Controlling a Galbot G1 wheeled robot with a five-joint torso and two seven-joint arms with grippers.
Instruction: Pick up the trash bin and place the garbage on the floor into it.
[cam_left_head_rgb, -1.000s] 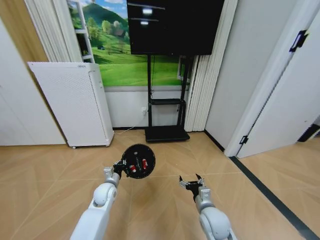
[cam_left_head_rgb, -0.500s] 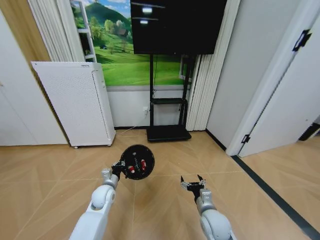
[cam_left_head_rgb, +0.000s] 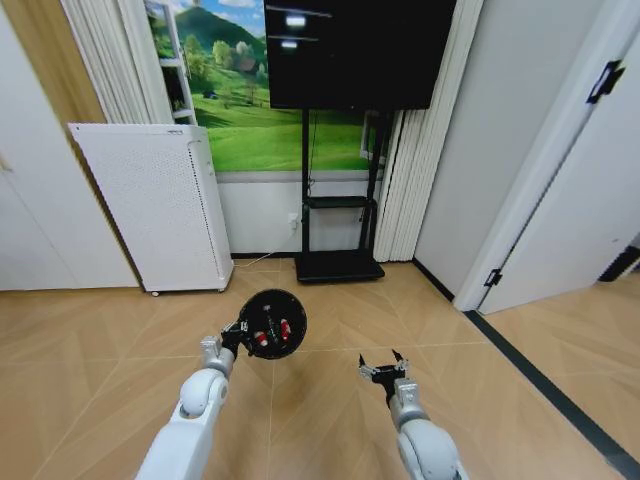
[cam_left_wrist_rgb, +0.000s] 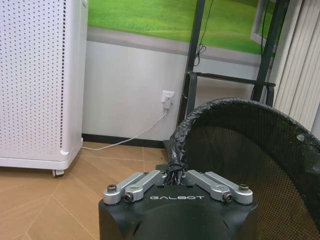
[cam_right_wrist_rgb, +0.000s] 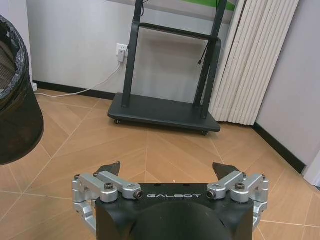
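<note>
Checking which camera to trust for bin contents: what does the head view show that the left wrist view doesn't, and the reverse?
Head view alone: red-and-white pieces lying inside the trash bin, and the right claw open with nothing in it.
Left wrist view alone: the left claw shut on the bin's bag-lined rim, and the mesh of the bin wall.
Both: the bin, the white perforated appliance, the TV stand, the parquet floor.

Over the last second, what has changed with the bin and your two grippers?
Very little. The whole head view has slid sideways, so the camera turned, not the room. The left gripper stays shut on the rim of the trash bin, held off the floor with red-and-white pieces inside. The right gripper remains open and empty.
</note>
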